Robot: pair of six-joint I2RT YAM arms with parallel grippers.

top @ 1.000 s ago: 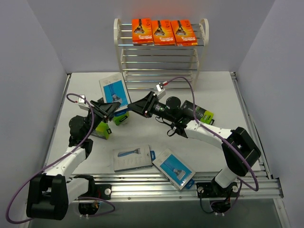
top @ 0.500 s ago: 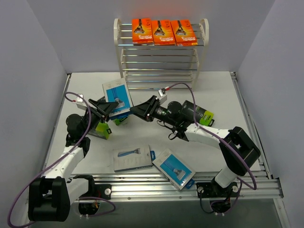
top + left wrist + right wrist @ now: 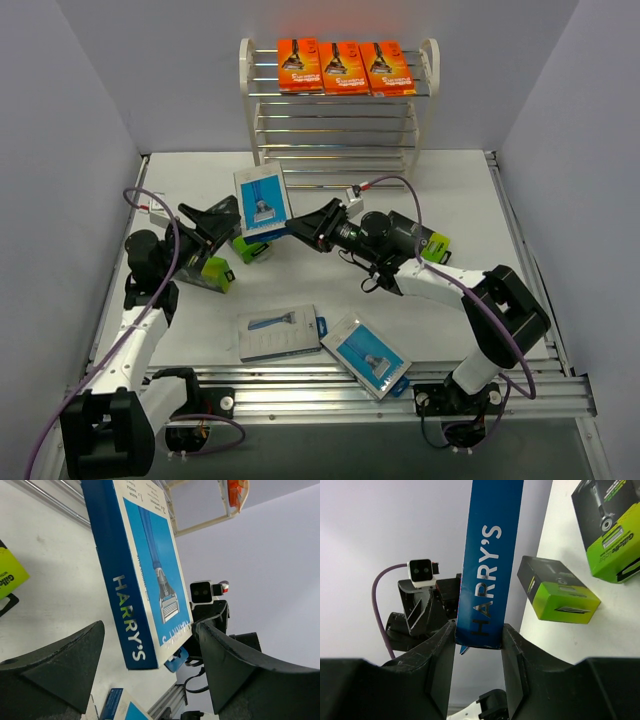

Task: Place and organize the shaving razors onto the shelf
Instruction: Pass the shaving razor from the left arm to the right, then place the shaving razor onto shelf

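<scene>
Three orange cards point(image 3: 345, 67) top the shelf point(image 3: 430, 70) from above; my right gripper point(image 3: 292, 229) pinches a blue pack point(image 3: 262, 200) upright, mid-table. Left wrist: left gripper point(image 3: 150, 628) spread wide either side of it. Right wrist: green boxes point(image 3: 557, 596) on the table point(image 3: 600, 645) beyond.

This looks like a robotics lab's test cell, not a shop or a home. Plain white panels point(image 3: 90, 100) box in a white tabletop point(image 3: 300, 290). Two jointed arms point(image 3: 140, 330) stand bolted by an aluminium rail point(image 3: 330, 395) at its near edge, and a purple cable point(image 3: 376, 611) hangs loose. The small shelf point(image 3: 338, 110) seems a staged prop, though I can't see past the walls.
</scene>
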